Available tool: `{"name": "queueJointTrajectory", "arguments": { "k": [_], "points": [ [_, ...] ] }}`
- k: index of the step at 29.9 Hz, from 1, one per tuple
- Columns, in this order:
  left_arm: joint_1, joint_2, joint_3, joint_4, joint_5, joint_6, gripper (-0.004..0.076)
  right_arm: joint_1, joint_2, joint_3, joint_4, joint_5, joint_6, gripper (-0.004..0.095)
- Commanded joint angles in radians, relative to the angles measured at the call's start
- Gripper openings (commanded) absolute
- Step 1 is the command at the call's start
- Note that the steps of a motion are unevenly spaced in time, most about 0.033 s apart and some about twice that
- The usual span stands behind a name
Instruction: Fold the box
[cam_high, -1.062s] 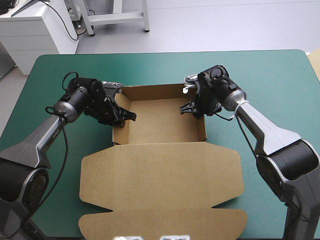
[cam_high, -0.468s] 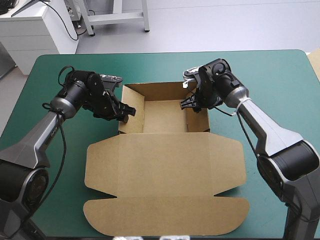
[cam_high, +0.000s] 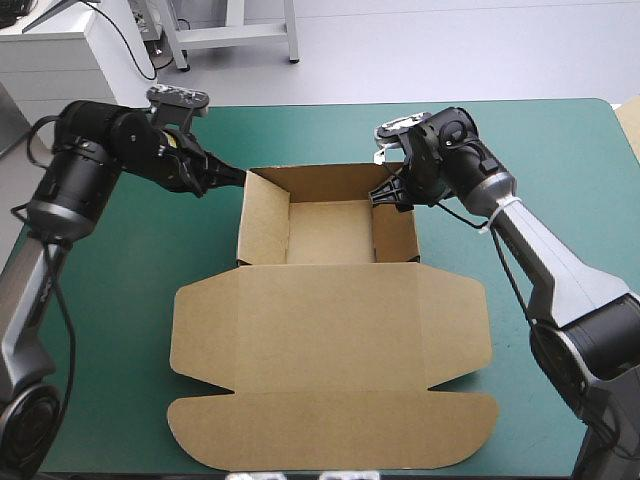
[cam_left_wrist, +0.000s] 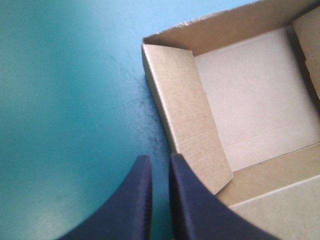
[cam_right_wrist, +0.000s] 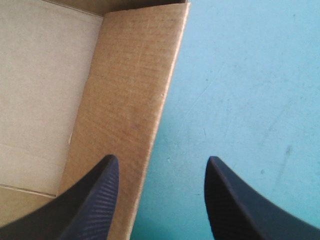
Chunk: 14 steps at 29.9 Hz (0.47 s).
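Overhead, the box (cam_high: 330, 330) sits mid-tabletop (cam_high: 560, 150) as an open tray, its walls up at the far side and the lid (cam_high: 330, 420) lying flat toward the near edge. The left end effector (cam_high: 235, 176) hovers just beside the tray's far-left corner, clear of the board; the right end effector (cam_high: 390, 195) is at the top of the right wall (cam_high: 395, 235). Along the left wrist, the left end effector (cam_left_wrist: 157, 159) has its black fingers all but together with nothing between them, over the teal-green cover just outside the left wall (cam_left_wrist: 187, 115), which leans slightly inward. Along the right wrist, the right end effector (cam_right_wrist: 162, 159) has its fingers well apart, one over the right wall (cam_right_wrist: 130, 90), the other over bare cover, so the wall's outer edge lies between them, unclamped. My reading is that the side walls are being set. To do this well, press each wall evenly from outside, keep it upright, and avoid shoving the light tray across the cover.
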Motion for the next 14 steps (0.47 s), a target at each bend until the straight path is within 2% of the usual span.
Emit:
{"name": "queueJointTrajectory", "arguments": {
  "k": [1, 6, 11, 14],
  "points": [
    [-0.001, -0.128, -0.032, 0.056, 0.047, 0.000, -0.0008, -0.005, -0.061, -0.031, -0.014, 0.004, 0.020, 0.0484],
    [-0.001, -0.287, 0.074, 0.141, 0.031, 0.000, -0.0008, -0.017, -0.056, -0.029, 0.006, 0.004, 0.045, 0.0484],
    [-0.001, -0.475, 0.293, 0.139, -0.063, 0.000, -0.0008, -0.054, -0.019, -0.027, 0.123, 0.004, 0.040, 0.0484],
    [-0.001, -0.588, 0.443, 0.115, -0.099, 0.000, -0.0008, -0.053, -0.004, -0.027, 0.142, 0.004, 0.040, 0.0484]
  ]
}}
